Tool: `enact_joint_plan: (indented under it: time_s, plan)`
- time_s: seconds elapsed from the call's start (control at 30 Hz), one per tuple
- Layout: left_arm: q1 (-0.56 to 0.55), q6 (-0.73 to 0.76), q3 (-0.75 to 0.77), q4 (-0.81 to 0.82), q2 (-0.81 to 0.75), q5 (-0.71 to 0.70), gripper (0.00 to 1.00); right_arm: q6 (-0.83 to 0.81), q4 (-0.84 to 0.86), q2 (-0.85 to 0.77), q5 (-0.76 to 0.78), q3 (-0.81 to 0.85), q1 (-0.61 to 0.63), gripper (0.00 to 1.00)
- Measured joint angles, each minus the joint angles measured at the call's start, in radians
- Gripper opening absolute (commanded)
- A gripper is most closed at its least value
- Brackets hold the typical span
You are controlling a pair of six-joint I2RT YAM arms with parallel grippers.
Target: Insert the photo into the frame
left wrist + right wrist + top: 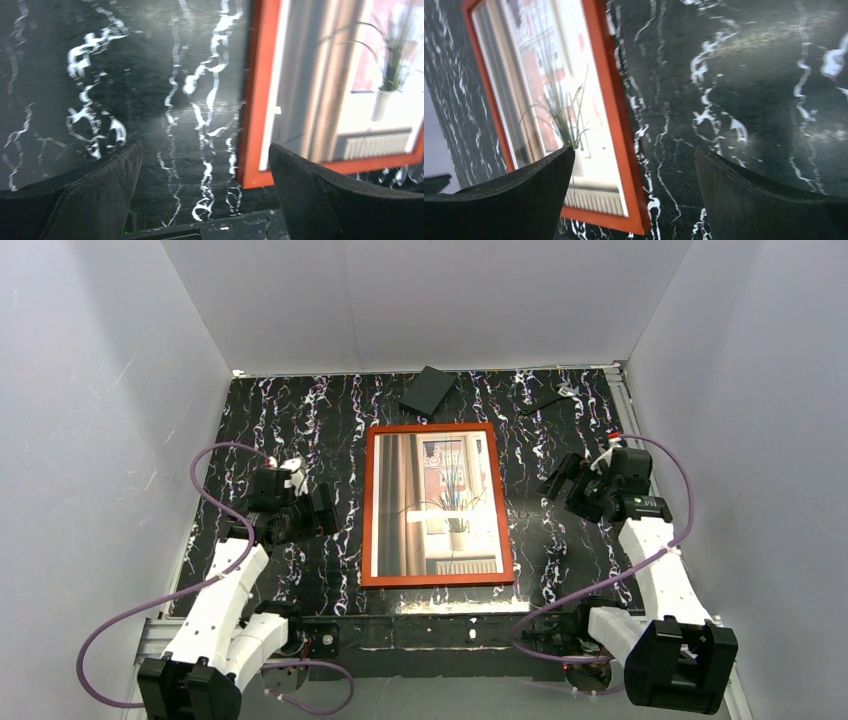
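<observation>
Top view only: flat black box (430, 390) at the far edge of the black marbled counter (290, 430).
Frame: thin orange-red rectangular frame (367, 505) flat mid-counter, window-and-plant paper photo (440, 505) sitting inside.
Left hand (205, 150): spread wide, empty.
Right hand (634, 150): spread too, nothing in it.

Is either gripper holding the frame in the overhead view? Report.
No: the left gripper and the right gripper both stand open, one on each side of the orange-red frame, and neither touches it.
</observation>
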Motion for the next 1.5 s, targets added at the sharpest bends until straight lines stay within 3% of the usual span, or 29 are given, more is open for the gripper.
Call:
enact_joint_plan:
  time_s: [0.17, 0.4, 0.63, 0.87, 1.03, 1.07, 1.17, 1.5]
  plan:
    - [0.115, 0.027, -0.068, 0.026, -0.005, -0.055, 0.98, 0.002, 0.039, -0.003, 0.029, -0.055, -0.119, 0.98]
    - [0.154, 0.147, -0.215, 0.185, -0.035, -0.183, 0.98, -0.023, 0.175, -0.137, 0.184, -0.202, -0.131, 0.97]
    - [0.154, 0.238, -0.401, 0.474, -0.021, -0.280, 0.98, -0.100, 0.446, -0.301, 0.350, -0.442, -0.131, 0.97]
    - [0.154, 0.238, -0.500, 0.862, 0.118, -0.339, 0.95, -0.171, 0.684, -0.362, 0.370, -0.634, -0.130, 0.98]
    - [0.153, 0.214, -0.521, 1.167, 0.304, -0.338, 0.99, -0.207, 0.891, -0.260, 0.377, -0.649, -0.130, 0.98]
    - [0.152, 0.209, -0.531, 1.307, 0.394, -0.339, 1.00, -0.212, 0.952, -0.217, 0.377, -0.649, -0.130, 0.98]
    - [0.143, 0.222, -0.533, 1.529, 0.533, -0.341, 1.00, -0.217, 1.077, -0.101, 0.377, -0.647, -0.130, 0.98]
    - [0.135, 0.217, -0.441, 1.406, 0.550, -0.352, 1.00, -0.257, 1.434, 0.309, 0.296, -0.575, -0.126, 0.98]
